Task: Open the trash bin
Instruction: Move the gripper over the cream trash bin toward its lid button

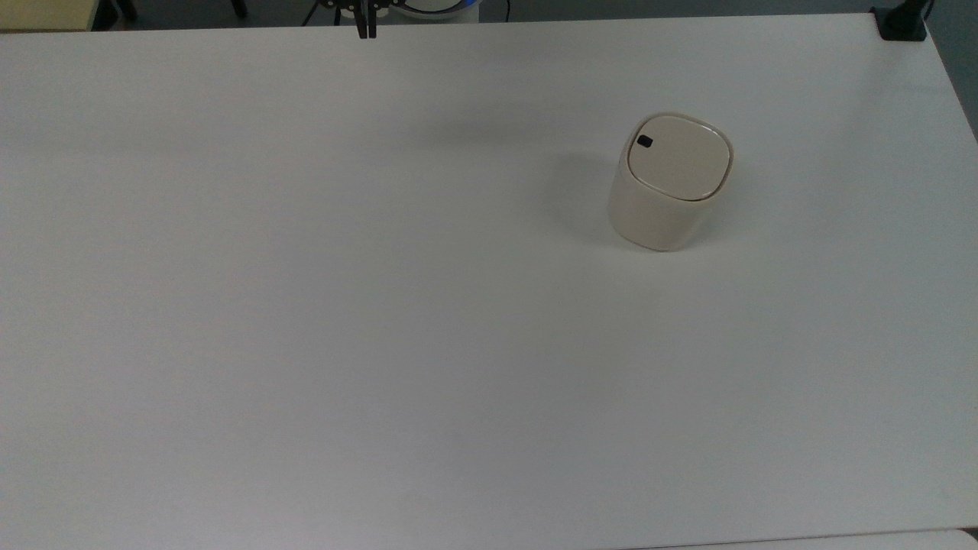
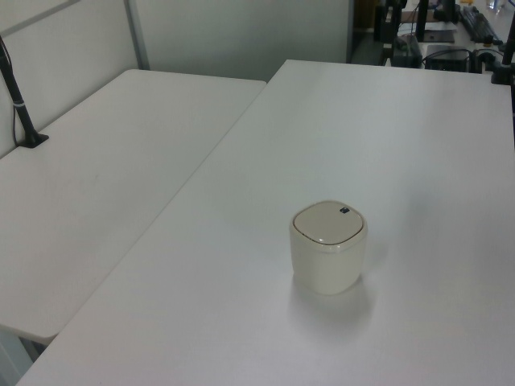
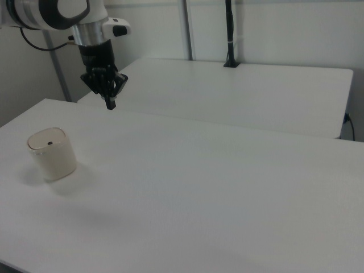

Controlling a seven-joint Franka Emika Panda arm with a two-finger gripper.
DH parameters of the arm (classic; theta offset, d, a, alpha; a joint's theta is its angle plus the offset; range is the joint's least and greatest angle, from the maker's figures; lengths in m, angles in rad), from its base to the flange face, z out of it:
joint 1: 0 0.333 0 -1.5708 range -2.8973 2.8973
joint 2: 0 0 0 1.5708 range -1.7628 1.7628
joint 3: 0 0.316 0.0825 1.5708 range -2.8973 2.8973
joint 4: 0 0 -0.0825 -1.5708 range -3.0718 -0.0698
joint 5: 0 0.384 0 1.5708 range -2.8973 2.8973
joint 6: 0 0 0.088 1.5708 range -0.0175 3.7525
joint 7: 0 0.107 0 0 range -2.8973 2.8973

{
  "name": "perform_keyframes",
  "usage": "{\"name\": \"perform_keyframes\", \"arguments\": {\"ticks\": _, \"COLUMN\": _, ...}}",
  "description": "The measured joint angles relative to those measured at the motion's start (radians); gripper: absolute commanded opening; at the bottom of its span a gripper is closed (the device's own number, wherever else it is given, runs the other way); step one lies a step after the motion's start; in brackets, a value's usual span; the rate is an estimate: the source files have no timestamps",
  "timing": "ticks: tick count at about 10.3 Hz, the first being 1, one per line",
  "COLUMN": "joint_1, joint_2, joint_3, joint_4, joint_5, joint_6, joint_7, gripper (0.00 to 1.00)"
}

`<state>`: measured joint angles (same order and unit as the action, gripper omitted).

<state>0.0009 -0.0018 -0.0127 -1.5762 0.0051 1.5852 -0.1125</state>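
White tabletop spreads across every view, with a second white table butted alongside it. Black fingers are pressed together, pointing straight down, and the gripper hangs in the air above the table, clear of everything. In the right view the trash bin sits at about seven o'clock from the gripper, well apart from it. Its flat lid lies closed, with the small black button at the rim.
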Motion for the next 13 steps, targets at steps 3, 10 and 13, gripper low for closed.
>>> {"name": "perform_keyframes", "arguments": {"ticks": 3, "joint_1": 0.003, "joint_2": 0.009, "joint_3": 0.003, "joint_4": 0.0, "joint_5": 0.0, "joint_6": 0.0, "joint_7": -0.002, "gripper": 0.0}}
{"name": "perform_keyframes", "arguments": {"ticks": 10, "joint_1": 0.197, "joint_2": 0.065, "joint_3": 0.032, "joint_4": -0.003, "joint_5": 0.006, "joint_6": 0.041, "joint_7": 0.014, "gripper": 0.0}}
{"name": "perform_keyframes", "arguments": {"ticks": 13, "joint_1": 0.343, "joint_2": 0.12, "joint_3": 0.035, "joint_4": -0.01, "joint_5": 0.006, "joint_6": 0.041, "joint_7": 0.072, "gripper": 0.0}}
